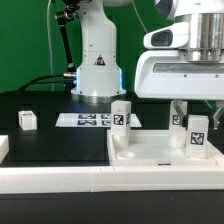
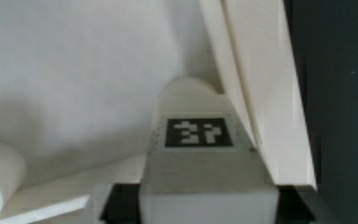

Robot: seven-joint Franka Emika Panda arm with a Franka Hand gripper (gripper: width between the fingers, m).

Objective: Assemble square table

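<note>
1. Square tabletop slab [image 1: 165,152] lying flat near the front edge of the bench, toward the exterior view's right, raised rim up, just behind the long white border rail [image 1: 60,180].
2. Gripper [image 1: 197,108] down over the slab's right-hand part, clamped on a tagged leg [image 1: 198,137]; in the wrist view, dark fingertips [image 2: 119,205] pressed to both sides of the same leg [image 2: 197,150], tag facing the camera.
3. Held leg upright, its foot at or just above the slab near the rim [image 2: 256,90]; seated or not, cannot tell.
4. Second leg [image 1: 121,116] upright at the slab's back left corner, apparently placed already; whether fully fastened, not visible.
5. Third leg [image 1: 26,120] loose on the black bench, well apart toward the exterior view's left edge.
6. Fourth tagged block [image 1: 178,120] upright on the slab, just behind the gripper.
7. Marker board [image 1: 92,120] flat toward the back of the bench, in front of the arm's base.
8. Judgement: roughly the middle of the job. Two legs likely on, one going in, at least one waiting.
</note>
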